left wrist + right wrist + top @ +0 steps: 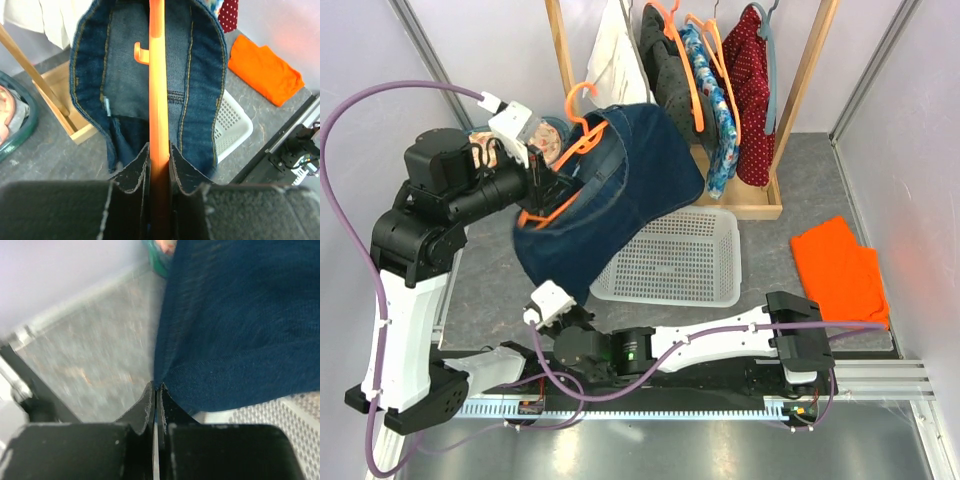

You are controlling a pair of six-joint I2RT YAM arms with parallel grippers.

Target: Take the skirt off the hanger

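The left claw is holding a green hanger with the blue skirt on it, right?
Not quite. The hanger is orange, not green; the left wrist view shows it plainly. The rest is right: the left claw is holding it, and the blue skirt is on it.
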